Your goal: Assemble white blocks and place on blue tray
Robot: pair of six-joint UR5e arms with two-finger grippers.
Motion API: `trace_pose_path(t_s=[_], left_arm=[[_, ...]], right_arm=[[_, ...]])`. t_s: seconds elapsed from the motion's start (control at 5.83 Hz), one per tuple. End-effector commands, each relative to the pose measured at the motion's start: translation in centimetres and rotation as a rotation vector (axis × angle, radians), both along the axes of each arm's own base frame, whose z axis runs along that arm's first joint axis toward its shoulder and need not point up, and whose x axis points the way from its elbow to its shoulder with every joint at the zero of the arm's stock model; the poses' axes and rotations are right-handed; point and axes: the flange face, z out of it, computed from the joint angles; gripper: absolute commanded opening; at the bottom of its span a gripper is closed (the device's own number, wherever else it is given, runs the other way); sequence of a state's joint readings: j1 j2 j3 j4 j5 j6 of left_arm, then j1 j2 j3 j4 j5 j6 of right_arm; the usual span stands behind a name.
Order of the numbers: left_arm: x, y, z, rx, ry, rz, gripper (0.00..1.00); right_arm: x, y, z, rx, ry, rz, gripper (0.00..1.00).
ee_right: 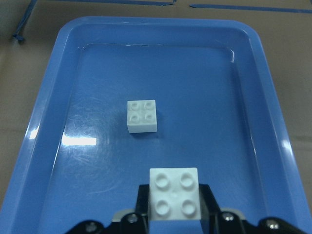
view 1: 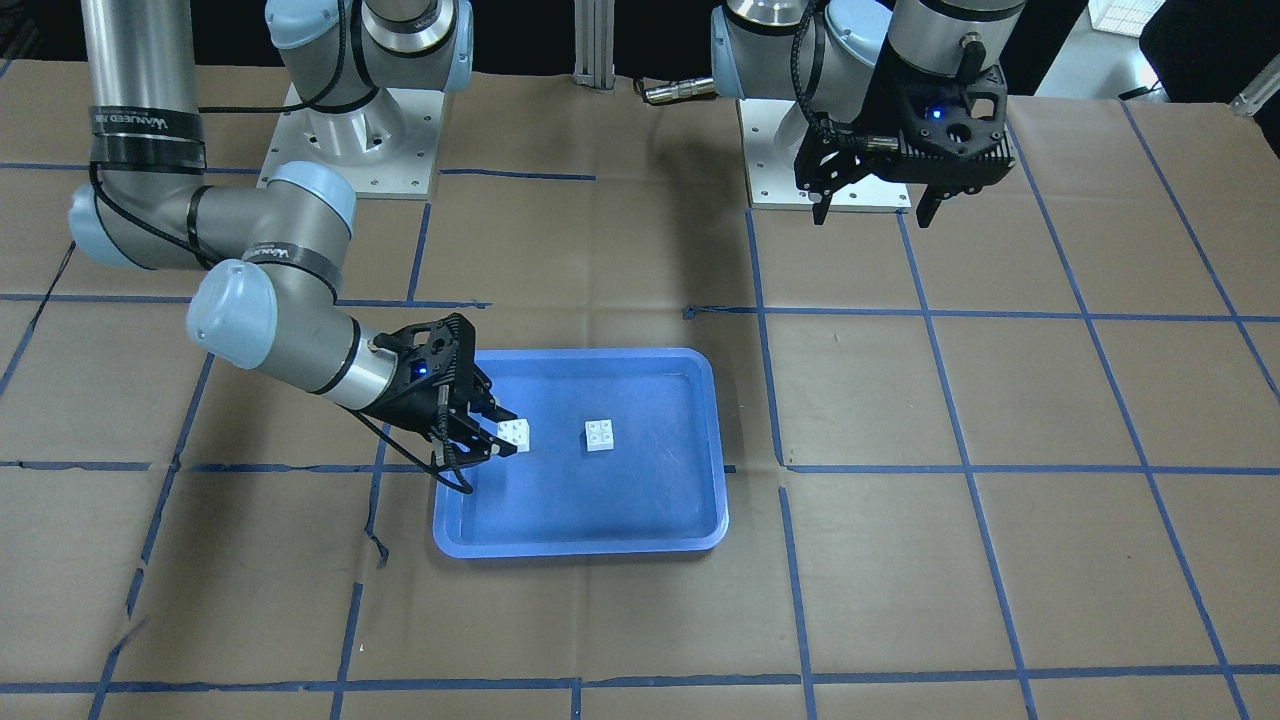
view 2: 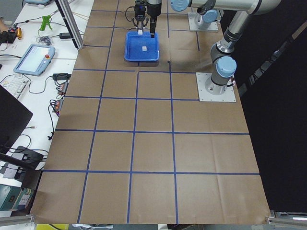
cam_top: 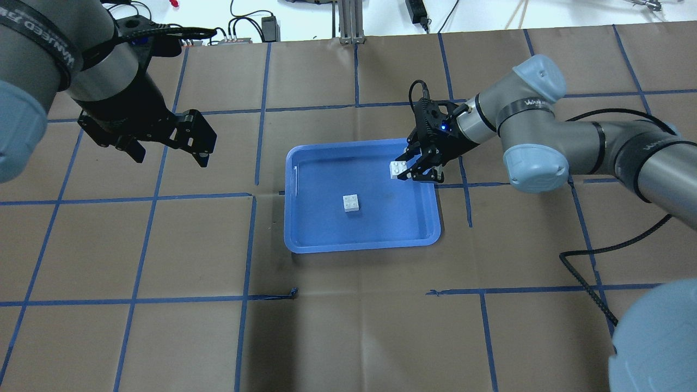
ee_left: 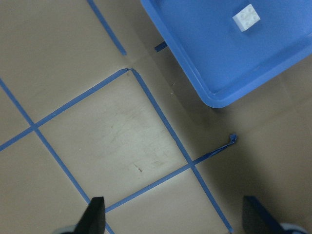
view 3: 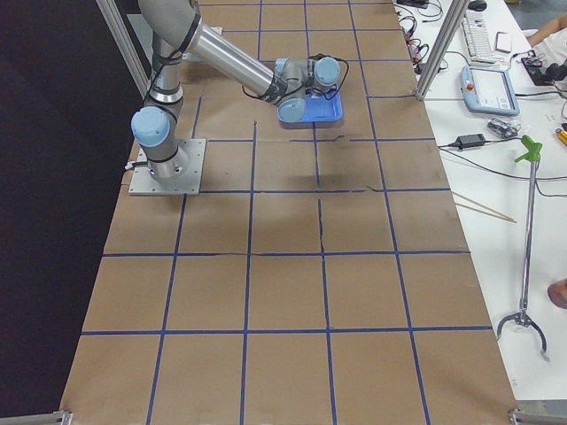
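While one white block [ee_right: 174,195] is pinched between the fingers of the right gripper [cam_top: 405,169], it is held over the blue tray [cam_top: 305,246], just inside the tray's right short edge. The second white block [cam_top: 351,203] is seen lying studs-up near the tray's middle. The left gripper [cam_top: 171,158] is held with fingers spread above the table [cam_top: 348,337], well beyond the tray's left edge.

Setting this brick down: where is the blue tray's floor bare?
Bare: the stretch between the loose small white square plastic brick and the robot-left rim of the rectangular blue plastic tray. Crowded: its right rim, where the right gripper holds the second brick.
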State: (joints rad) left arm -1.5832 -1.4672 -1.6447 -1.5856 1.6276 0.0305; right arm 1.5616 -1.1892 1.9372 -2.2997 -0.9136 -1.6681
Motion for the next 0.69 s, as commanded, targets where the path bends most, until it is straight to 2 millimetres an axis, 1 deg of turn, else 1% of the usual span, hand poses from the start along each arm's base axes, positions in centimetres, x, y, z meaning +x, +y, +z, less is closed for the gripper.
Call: trace_pose_path(t_s=[0.0,0.34,0.51], left_arm=[[0.01,0.01,0.06,-0.003,0.000,0.012,0.99],[0.02,0.01,0.00,-0.003,-0.001,0.012,0.99],[0.02,0.01,0.00,-0.003,-0.001,0.012,0.99]], right_arm=[[2.60,0.48,-2.79,0.006,-0.002,0.035,0.28],[2.94,0.51,-3.10,0.026,-0.001,0.010,0.28],[3.11,0.55,-3.59,0.039,-0.001,0.005,0.28]])
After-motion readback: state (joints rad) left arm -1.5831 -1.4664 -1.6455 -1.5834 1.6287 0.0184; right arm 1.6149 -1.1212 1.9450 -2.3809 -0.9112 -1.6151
